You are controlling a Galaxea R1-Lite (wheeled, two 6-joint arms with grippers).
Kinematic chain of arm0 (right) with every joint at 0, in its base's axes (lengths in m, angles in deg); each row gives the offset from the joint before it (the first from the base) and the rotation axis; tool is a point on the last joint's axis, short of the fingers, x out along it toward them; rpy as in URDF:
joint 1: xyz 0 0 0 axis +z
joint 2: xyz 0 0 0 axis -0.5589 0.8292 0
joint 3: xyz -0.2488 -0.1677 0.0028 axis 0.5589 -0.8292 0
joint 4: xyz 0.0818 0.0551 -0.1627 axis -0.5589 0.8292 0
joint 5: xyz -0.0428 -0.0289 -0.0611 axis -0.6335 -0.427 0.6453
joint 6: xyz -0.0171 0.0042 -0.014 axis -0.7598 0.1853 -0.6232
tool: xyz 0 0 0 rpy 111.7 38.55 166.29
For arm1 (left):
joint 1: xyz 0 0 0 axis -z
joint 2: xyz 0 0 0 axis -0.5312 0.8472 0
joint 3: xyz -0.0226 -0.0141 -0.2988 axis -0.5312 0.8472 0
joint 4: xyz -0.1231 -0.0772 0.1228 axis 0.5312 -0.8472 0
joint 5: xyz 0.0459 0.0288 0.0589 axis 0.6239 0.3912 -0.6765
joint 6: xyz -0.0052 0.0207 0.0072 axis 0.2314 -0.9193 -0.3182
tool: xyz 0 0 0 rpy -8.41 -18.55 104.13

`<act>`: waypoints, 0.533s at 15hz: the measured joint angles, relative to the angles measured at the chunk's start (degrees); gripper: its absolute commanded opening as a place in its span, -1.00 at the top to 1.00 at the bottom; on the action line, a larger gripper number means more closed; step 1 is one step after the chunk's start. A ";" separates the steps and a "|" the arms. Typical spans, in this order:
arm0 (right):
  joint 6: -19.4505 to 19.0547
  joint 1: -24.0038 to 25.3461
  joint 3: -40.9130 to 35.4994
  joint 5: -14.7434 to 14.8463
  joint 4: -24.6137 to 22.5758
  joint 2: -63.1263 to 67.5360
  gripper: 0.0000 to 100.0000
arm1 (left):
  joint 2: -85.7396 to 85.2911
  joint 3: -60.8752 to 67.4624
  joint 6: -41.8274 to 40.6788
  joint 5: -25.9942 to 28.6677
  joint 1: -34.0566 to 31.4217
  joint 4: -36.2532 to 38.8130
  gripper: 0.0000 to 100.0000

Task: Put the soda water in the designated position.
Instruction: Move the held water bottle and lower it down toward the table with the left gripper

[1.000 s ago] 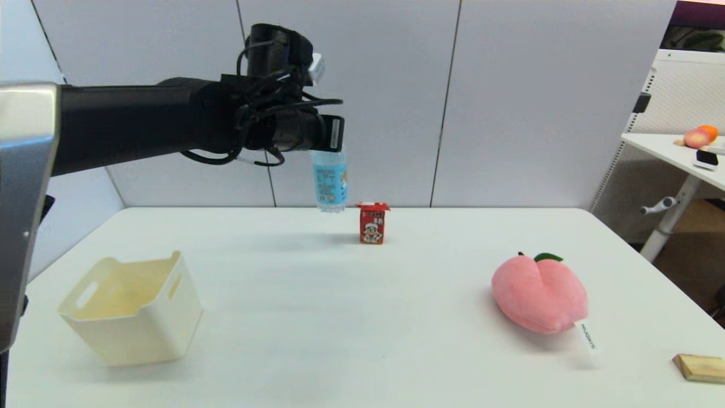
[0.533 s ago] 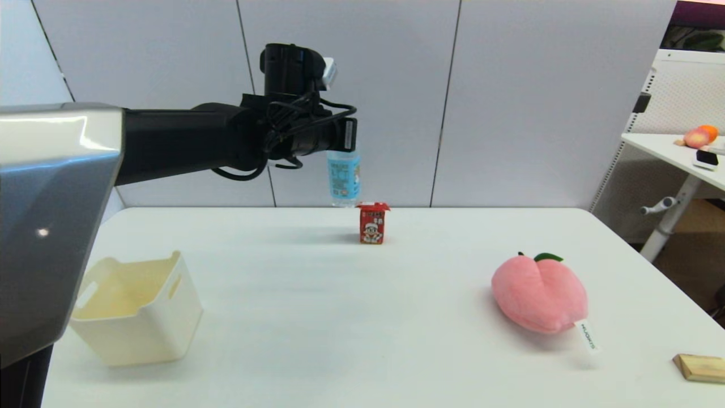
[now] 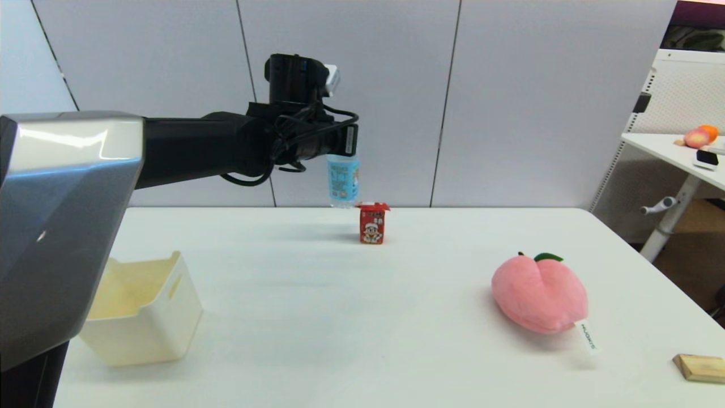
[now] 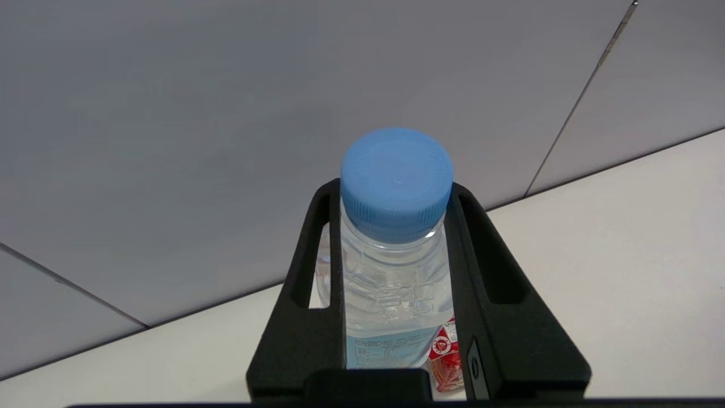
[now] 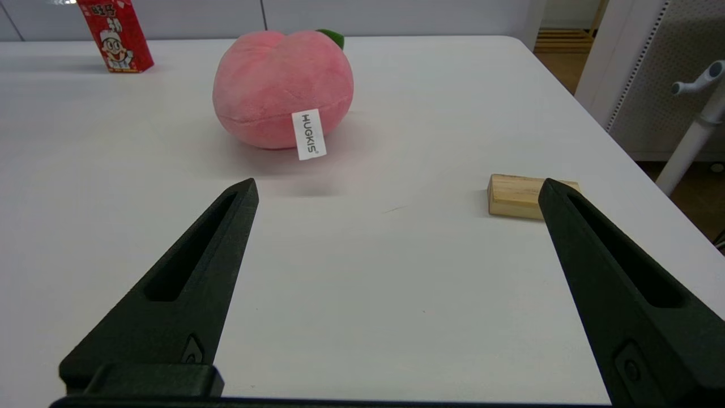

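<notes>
My left gripper [image 3: 343, 148] is shut on the soda water [image 3: 342, 181], a clear bottle with a light blue cap [image 4: 396, 181] and a blue-and-white label. It hangs upright in the air over the table's far edge, just left of the red carton [image 3: 372, 223]. In the left wrist view both fingers [image 4: 308, 249] clamp the bottle's neck [image 4: 391, 272] below the cap. Bare white tabletop [image 3: 317, 283] stretches in front of the carton. My right gripper [image 5: 396, 190] stands open low over the table's right front, out of the head view.
A cream plastic bin [image 3: 141, 309] sits at the front left. A pink plush peach [image 3: 538, 294] lies at the right, also the plush peach [image 5: 283, 90] in the right wrist view. A small wooden block [image 3: 699, 367] rests at the front right corner.
My left arm has carried the bottle to the right and farther back, up to the red carton's left side. Its base now hangs near the carton's top.
</notes>
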 measured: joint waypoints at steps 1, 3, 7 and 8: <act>0.00 0.00 0.00 0.00 0.00 0.00 -1.00 | 0.28 0.00 -0.10 0.00 -0.07 0.52 1.00; 0.02 0.00 0.00 0.00 -0.02 0.00 -1.00 | 0.85 -0.04 -0.16 0.09 -0.24 2.29 1.00; 0.00 0.00 0.00 0.02 -0.02 0.00 -1.00 | 1.99 -0.06 -0.21 0.09 -0.55 2.46 1.00; 0.00 0.00 0.00 0.02 -0.02 0.00 -1.00 | 2.29 -0.06 -0.21 0.17 -0.63 2.88 1.00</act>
